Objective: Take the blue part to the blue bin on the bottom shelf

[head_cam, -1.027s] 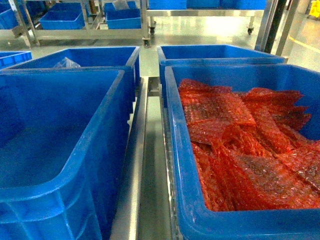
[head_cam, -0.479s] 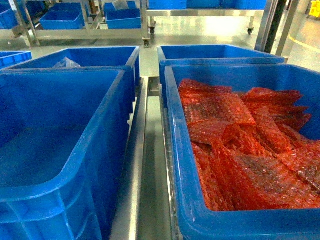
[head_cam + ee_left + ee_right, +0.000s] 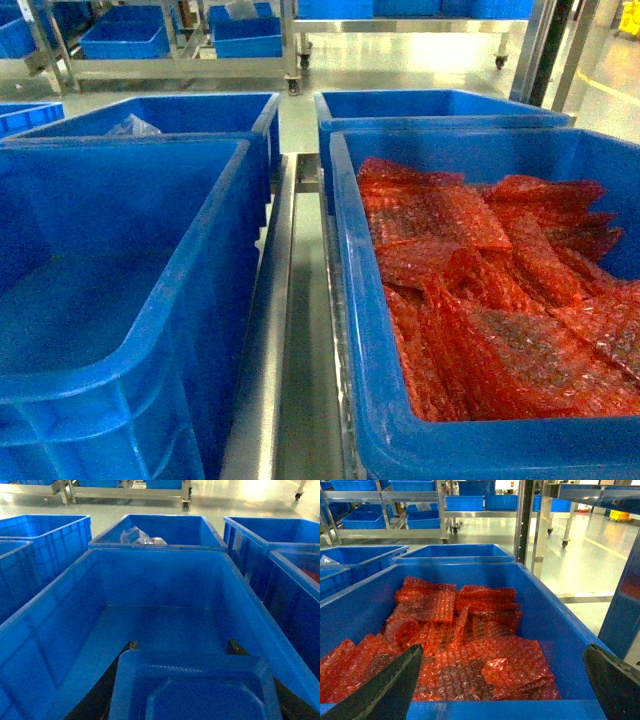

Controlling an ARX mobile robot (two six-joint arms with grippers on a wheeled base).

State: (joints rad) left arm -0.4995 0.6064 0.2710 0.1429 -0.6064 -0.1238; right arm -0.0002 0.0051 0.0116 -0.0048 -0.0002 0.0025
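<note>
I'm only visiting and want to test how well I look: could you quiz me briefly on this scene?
1. True or false: the right pincer hovers over the crate of red bubble wrap, fingers wide apart.
2. What sits between the left pincer fingers? A) a red cap B) the blue part C) nothing
3. Fill in: the blue bin under the left pincer has ____ lying in it.

Key: 1 true; 2 B; 3 nothing.
</note>
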